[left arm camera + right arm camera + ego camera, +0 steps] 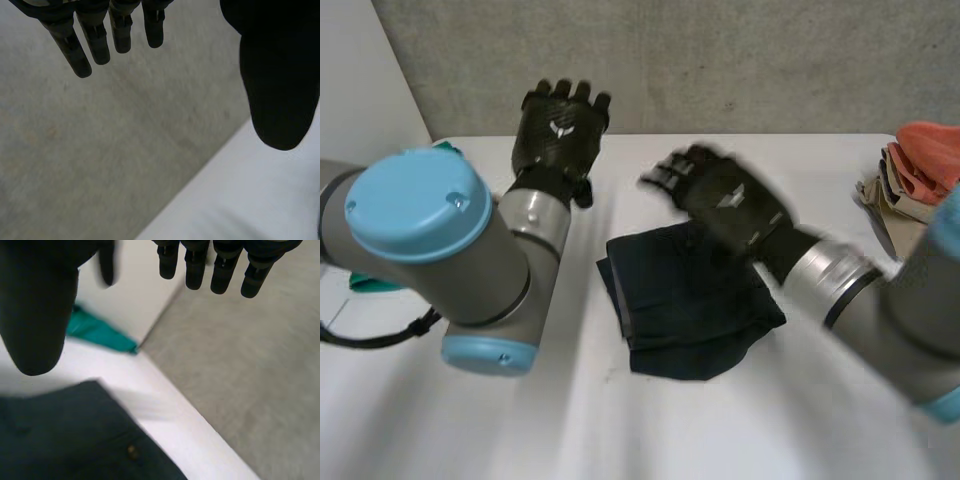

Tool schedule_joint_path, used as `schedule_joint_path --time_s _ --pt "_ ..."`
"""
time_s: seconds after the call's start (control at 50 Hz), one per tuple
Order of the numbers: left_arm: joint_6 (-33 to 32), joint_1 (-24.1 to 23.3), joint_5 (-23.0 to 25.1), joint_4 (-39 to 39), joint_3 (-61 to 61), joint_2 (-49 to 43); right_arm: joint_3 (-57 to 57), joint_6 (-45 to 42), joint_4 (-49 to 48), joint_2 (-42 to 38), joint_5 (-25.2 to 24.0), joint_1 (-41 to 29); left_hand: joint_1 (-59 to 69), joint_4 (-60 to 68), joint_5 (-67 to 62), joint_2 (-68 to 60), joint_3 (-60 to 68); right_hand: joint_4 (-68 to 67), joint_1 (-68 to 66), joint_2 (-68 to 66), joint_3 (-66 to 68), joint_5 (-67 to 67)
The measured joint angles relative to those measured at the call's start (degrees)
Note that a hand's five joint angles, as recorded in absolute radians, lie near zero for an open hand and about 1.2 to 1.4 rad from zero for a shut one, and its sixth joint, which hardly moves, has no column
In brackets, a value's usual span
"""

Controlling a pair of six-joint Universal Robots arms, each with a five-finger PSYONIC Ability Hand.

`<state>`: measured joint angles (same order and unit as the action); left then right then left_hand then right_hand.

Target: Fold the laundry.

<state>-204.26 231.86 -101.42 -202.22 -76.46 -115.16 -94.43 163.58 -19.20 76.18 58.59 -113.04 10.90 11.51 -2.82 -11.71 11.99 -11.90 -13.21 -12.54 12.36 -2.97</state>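
Bare table [620,430] around the dark garment [685,305]; clothes pile [917,172] at the right edge, teal cloth [367,283] at left.

Table [720,430] with dark garment [680,310], teal cloth [368,283], pile [920,170]

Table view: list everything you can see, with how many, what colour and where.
garment: one, dark navy, folded, middle of the table
clothes pile: one, orange on beige, table's right edge
cloth: one, teal, table's left side by the left arm
table: one, white
wall: grey, behind the table
left hand: black, open, raised at the table's far edge
right hand: black, open, over the garment's far part
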Motion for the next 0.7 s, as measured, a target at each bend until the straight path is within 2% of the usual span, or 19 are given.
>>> schedule_joint_path --time_s 0.04,0.1,0.16,0.24,0.28,0.44,0.58,0.7 --pt "2.68 -0.89 1.56 0.81 2.62 -1.4 2.0 8.6 1.64 0.65 0.13 2.97 0.0 0.0 0.0 0.0 0.0 0.0 0.0 0.0 0.0 0.0" --pt "5.74 -2.54 3.49 2.89 6.04 -3.89 5.02 14.66 5.17 -0.14 0.3 5.94 0.0 0.0 0.0 0.0 0.0 0.0 0.0 0.0 0.0 0.0" --pt "8.4 -4.73 4.65 6.98 10.11 -7.53 9.94 15.78 11.38 -3.68 0.46 7.77 0.0 0.0 0.0 0.0 0.0 0.0 0.0 0.0 0.0 0.0" --pt "10.66 -6.78 4.01 13.0 14.34 -12.02 16.83 13.08 19.81 -9.81 0.57 8.26 0.0 0.0 0.0 0.0 0.0 0.0 0.0 0.0 0.0 0.0" --pt "12.18 -7.86 1.86 17.83 17.21 -15.59 22.33 10.04 26.01 -15.28 0.67 8.09 0.0 0.0 0.0 0.0 0.0 0.0 0.0 0.0 0.0 0.0" --pt "12.93 -8.84 -5.02 27.29 22.46 -24.08 31.95 2.31 34.2 -29.03 2.15 6.94 0.0 0.0 0.0 0.0 0.0 0.0 0.0 0.0 0.0 0.0" --pt "10.8 -8.78 -6.07 34.44 25.0 -28.29 33.27 -5.45 35.04 -34.14 7.24 6.02 0.0 0.0 0.0 0.24 -0.63 0.0 0.0 1.28 -0.78 0.0" --pt "10.51 -8.36 -5.77 37.04 25.52 -26.26 30.99 -11.68 34.34 -31.16 11.28 5.57 0.0 0.0 0.0 1.41 -1.51 0.0 0.0 2.26 -1.26 0.0"
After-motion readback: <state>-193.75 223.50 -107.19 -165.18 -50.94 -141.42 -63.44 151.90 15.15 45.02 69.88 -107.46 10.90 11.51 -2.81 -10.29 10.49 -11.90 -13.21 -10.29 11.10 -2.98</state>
